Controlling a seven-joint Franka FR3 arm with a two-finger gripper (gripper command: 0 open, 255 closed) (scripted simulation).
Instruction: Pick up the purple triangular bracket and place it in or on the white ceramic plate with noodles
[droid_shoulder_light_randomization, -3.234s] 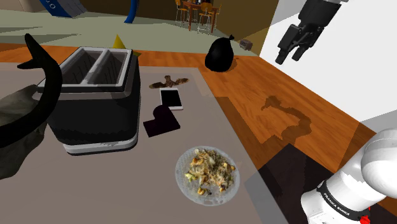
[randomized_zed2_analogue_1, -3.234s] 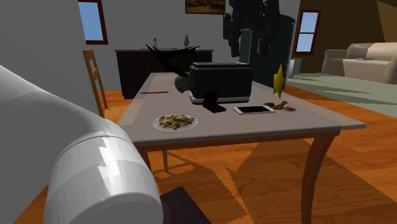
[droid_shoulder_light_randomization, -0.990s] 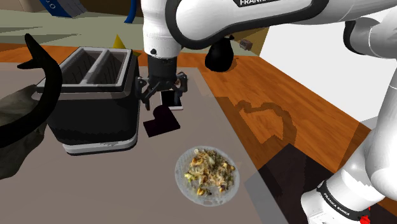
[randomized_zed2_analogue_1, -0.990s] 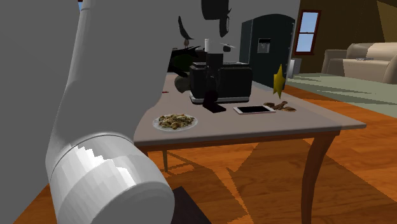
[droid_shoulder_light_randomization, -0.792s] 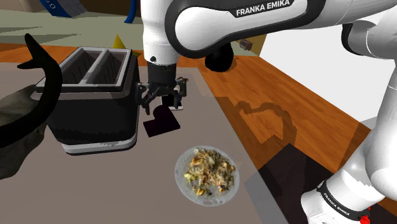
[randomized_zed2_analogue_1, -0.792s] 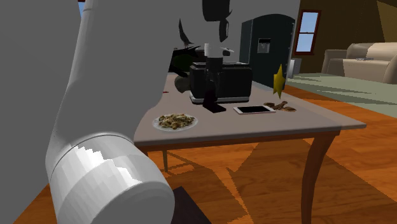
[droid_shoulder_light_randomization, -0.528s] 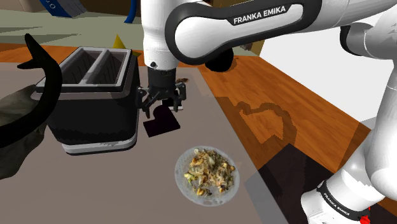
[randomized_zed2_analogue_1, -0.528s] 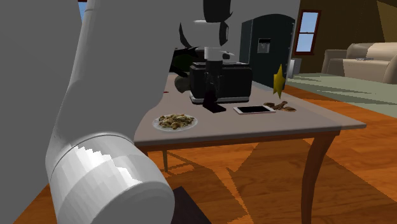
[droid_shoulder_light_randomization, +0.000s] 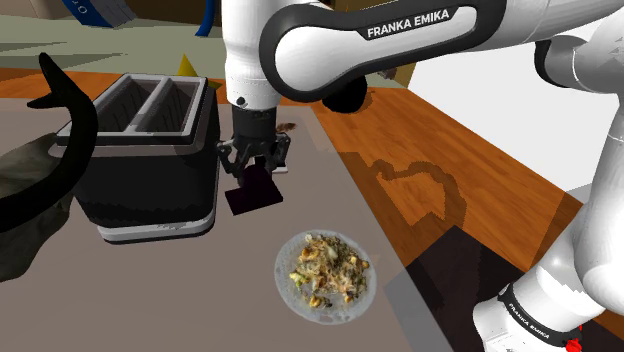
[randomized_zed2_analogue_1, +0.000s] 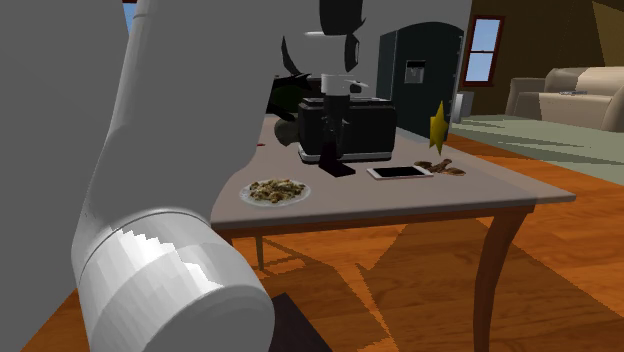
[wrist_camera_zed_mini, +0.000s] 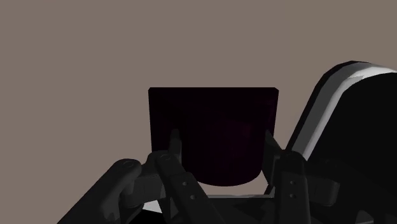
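- Gripper (droid_shoulder_light_randomization: 256, 168) (randomized_zed2_analogue_1: 336, 150) (wrist_camera_zed_mini: 221, 141) points straight down at the worktop (droid_shoulder_light_randomization: 150, 290) (randomized_zed2_analogue_1: 450, 190) (wrist_camera_zed_mini: 191, 44), low over the bracket, just beside the toaster's front wall.
- Gripper state: fingers (wrist_camera_zed_mini: 173, 145) stand apart, one on each side of the bracket's raised rounded part. Cannot tell whether the pads touch it; nothing clamped.
- Bracket (droid_shoulder_light_randomization: 256, 196) (randomized_zed2_analogue_1: 341, 170) (wrist_camera_zed_mini: 213, 108): very dark purple, almost black. It rests on the worktop with its flat base down and the upright part between the fingers, right under the gripper.
- Toaster (droid_shoulder_light_randomization: 150, 170) (randomized_zed2_analogue_1: 365, 125) (wrist_camera_zed_mini: 362, 127): black, two slots, pale trim at the base. Sits just beside the bracket, on the shoulder view's left of it.
- Plate (droid_shoulder_light_randomization: 282, 278) (randomized_zed2_analogue_1: 245, 192): pale and round, carrying a heap of noodles (droid_shoulder_light_randomization: 328, 268) (randomized_zed2_analogue_1: 277, 188). It sits on the worktop nearer the shoulder camera than the bracket, apart from it, near the worktop's edge.
- Phone (randomized_zed2_analogue_1: 400, 172): white, lying flat on the second exterior view's right of the bracket, near it.
- Brown lump (randomized_zed2_analogue_1: 442, 166) lies just past the phone, further toward that view's right.
- Yellow star shape (droid_shoulder_light_randomization: 186, 66) (randomized_zed2_analogue_1: 437, 127) stands upright behind the toaster in the shoulder view, and past the phone in the second exterior view.
- White arm (droid_shoulder_light_randomization: 350, 40) arches over the worktop from the shoulder view's right, wrist vertical above the bracket.
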